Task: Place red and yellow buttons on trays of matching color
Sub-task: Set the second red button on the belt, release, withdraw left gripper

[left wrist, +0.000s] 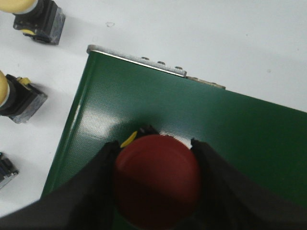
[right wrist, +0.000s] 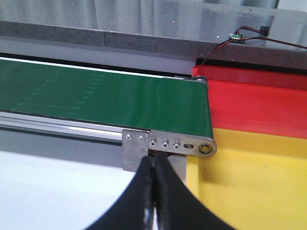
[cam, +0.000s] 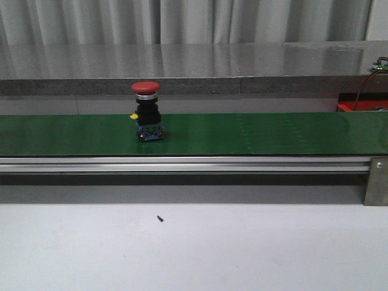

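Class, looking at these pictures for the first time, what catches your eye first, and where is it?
A red button stands upright on the green belt, left of centre. The left hand grips another red button above the belt's end. Red tray and yellow tray sit past the belt's other end.

Button [cam: 147, 112] upright on the belt [cam: 254, 134], toward its left part, two trays [right wrist: 259, 103] side by side past the belt's right end, table [cam: 194, 248] in front

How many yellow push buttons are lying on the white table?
2. One yellow-capped push button sits off the green conveyor belt's corner, another beside its end. A third, cut off, hides its cap.
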Motion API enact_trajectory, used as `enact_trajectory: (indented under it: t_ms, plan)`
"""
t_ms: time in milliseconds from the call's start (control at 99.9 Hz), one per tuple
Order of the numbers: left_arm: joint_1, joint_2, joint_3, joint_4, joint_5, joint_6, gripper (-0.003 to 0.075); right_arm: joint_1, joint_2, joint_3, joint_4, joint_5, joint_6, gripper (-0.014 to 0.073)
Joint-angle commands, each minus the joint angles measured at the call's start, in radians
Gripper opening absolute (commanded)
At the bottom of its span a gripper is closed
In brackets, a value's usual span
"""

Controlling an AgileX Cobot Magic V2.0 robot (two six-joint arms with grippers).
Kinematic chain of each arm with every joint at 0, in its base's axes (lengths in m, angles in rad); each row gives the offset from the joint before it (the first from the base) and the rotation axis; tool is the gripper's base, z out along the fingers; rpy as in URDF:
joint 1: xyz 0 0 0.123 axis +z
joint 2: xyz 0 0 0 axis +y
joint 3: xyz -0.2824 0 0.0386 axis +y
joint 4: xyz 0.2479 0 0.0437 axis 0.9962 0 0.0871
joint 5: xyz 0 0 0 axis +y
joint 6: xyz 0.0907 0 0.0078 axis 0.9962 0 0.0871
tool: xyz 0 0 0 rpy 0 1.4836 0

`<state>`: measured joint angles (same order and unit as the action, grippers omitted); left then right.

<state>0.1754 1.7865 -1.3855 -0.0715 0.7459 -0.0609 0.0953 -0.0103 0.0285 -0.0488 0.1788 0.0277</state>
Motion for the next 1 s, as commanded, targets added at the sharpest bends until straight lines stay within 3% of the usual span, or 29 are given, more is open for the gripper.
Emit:
enact_trajectory:
  t_ms: [0,120,310,380,561,991]
  plan:
    - [-0.007,-0.04,-0.036,-0.014,-0.013,-0.004,0.0094,-0.002,-0.018,-0.018,-0.016,-0.079,-0.001,-0.0096]
    - [-0.007,-0.024,-0.036,-0.014,0.022,-0.004,0.0231,-0.002,-0.018,-0.018,-0.016,-0.079,-0.001,-0.0096]
    - [-0.007,-0.021,-0.043,-0.014,0.029,-0.004,0.0544,-0.002,-0.018,-0.018,-0.016,-0.079,-0.001,-0.0096]
    - [-0.007,-0.021,-0.055,-0.014,0.031,-0.004,0.0601,-0.002,-0.018,-0.018,-0.016,-0.079,-0.001,-0.0096]
    - [-0.01,-0.05,-0.097,-0.024,0.066,0.002,0.061,-0.002,-0.018,-0.018,-0.016,-0.079,-0.001,-0.0096]
    - [-0.074,-0.267,-0.11,-0.168,0.075,0.157,0.061,-0.002,-0.018,-0.018,-0.016,-0.079,-0.001,-0.0096]
